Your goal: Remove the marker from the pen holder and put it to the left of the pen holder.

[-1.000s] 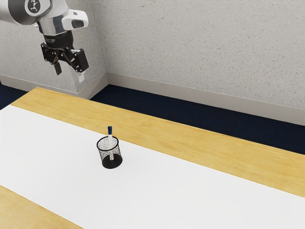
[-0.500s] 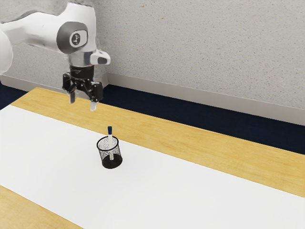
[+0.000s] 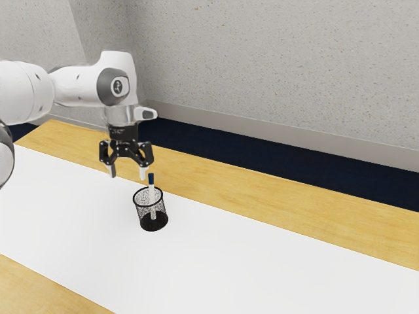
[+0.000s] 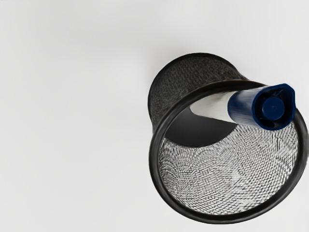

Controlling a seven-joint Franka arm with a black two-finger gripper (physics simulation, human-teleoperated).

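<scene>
Nearest the exterior camera, a section of wood [image 3: 39, 288] forms the near border of the table. Adjoining it, a white strip [image 3: 249, 265] runs lengthwise across the tabletop.

The pen holder [image 3: 140, 211] stands upright on the white strip, near its far edge. It is a round container with a black rim, a mesh wall and a dark base. The marker [image 3: 152, 195] is seated inside the pen holder in a nearly upright position. Its body is white; its blue cap [image 3: 151, 178] projects above the rim. The wrist view is directed into the mouth of the pen holder, with the recessed end of the cap facing the camera and the inner mesh and dark base exposed.

The gripper [image 3: 127, 175] is positioned above the table, on the exterior view's left of the marker, with its fingers directed downward. The two fingers are spread apart; the gripper is open. In the exterior view, one fingertip appears just beside the cap; the actual clearance in depth cannot be determined. The white and grey arm [image 3: 78, 85] enters from the exterior view's left.

Farther back lie a second border of wood [image 3: 294, 196], a dark blue floor [image 3: 262, 150], a pale baseboard [image 3: 294, 135] and a speckled grey wall [image 3: 275, 59].
</scene>
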